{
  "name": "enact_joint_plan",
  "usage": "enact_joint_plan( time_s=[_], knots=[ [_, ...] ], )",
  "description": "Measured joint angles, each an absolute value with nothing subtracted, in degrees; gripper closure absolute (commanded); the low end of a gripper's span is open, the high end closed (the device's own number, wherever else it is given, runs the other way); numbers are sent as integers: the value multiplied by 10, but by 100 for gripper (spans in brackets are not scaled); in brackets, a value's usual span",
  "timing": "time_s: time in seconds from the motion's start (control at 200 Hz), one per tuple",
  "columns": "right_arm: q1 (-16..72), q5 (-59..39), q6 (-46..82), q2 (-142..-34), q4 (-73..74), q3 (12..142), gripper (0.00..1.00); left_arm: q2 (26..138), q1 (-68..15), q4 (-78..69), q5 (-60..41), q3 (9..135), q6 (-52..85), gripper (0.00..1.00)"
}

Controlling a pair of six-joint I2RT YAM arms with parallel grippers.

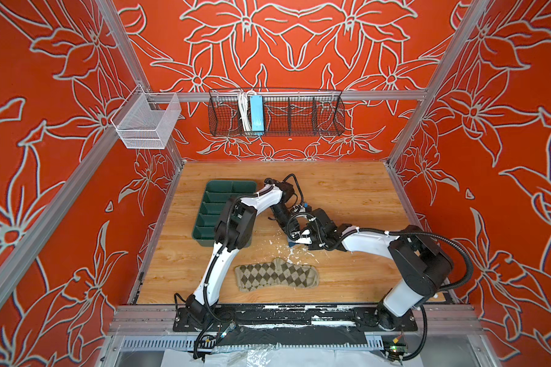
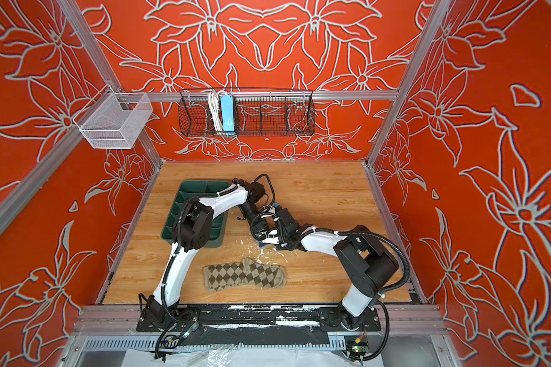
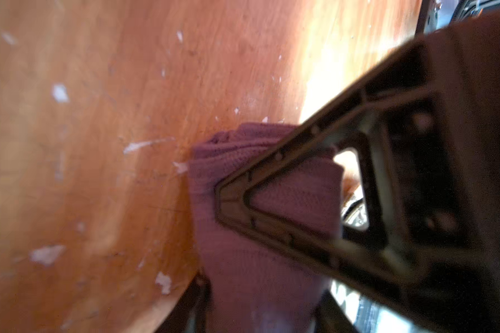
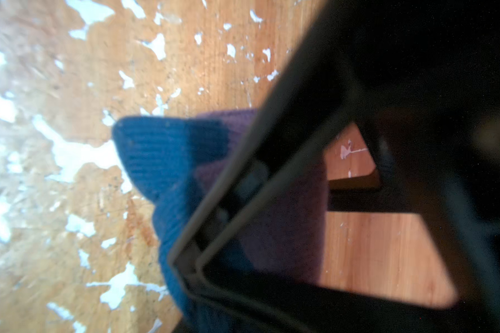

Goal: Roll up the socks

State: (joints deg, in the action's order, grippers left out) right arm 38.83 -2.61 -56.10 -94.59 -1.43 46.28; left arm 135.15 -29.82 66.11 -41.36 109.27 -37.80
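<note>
1. Just right of the green tray (image 1: 218, 184) (image 2: 201, 184), off its front corner: the purple sock (image 1: 291, 244) (image 2: 261, 244), bunched on the wooden tabletop (image 1: 347, 197) (image 2: 325, 197). Mostly hidden under the two wrists in both top views, with only a scrap of navy showing.
2. From the left wrist, folded purple ribbed fabric (image 3: 231, 276); from the right wrist, a navy end (image 4: 156, 152) running into purple.
3. Left gripper (image 1: 288, 233) (image 2: 258, 233) down on the sock, on the side nearer the tray. One finger (image 3: 315, 129) laid across the cloth, a dark edge of the other just visible, fabric filling the gap. Jaws partly apart, but gripping or not: cannot tell.
4. Right gripper (image 1: 296, 240) (image 2: 268, 240) at the same bundle, on the side farther from the tray. One finger (image 4: 300, 95) crossing the line between navy and purple, its mate out of sight. Width of the jaws and any hold: cannot tell.
5. In front of the tray and to its right, apart from it: the argyle sock (image 1: 275, 275) (image 2: 244, 275), flat at full length, clear of both grippers.
6. White flecks (image 1: 287, 251) scattered from the tray's front corner to the bundle.
</note>
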Motion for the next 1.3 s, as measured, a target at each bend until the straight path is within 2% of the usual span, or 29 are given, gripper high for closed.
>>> enact_joint_plan(
  time_s=[0.055, 0.42, 0.555, 0.661, 0.901, 0.986, 1.016, 1.166, 1.296],
  knots=[
    [388, -27, -553, -940, -26, 463, 100, 1337, -298, 644, -405, 1081, -376, 45],
    [386, 4, -464, -917, -156, 490, 100, 1185, -293, 540, -330, 974, -364, 41],
    [385, 20, -441, -912, -186, 491, 100, 1090, -297, 468, -333, 908, -326, 41],
    [385, 23, -430, -902, -214, 496, 100, 971, -304, 366, -305, 843, -275, 41],
    [385, 13, -416, -869, -275, 561, 100, 693, -300, 170, -84, 708, -181, 24],
    [386, 5, -411, -869, -282, 609, 100, 602, -300, 144, -18, 666, -161, 9],
    [387, 0, -409, -871, -284, 629, 100, 571, -300, 140, -5, 652, -159, 0],
    [402, -8, -391, -911, -289, 753, 100, 430, -300, 153, 9, 584, -156, 3],
    [429, 0, -383, -980, -291, 863, 100, 351, -300, 193, 6, 556, -153, 3]
  ],
)
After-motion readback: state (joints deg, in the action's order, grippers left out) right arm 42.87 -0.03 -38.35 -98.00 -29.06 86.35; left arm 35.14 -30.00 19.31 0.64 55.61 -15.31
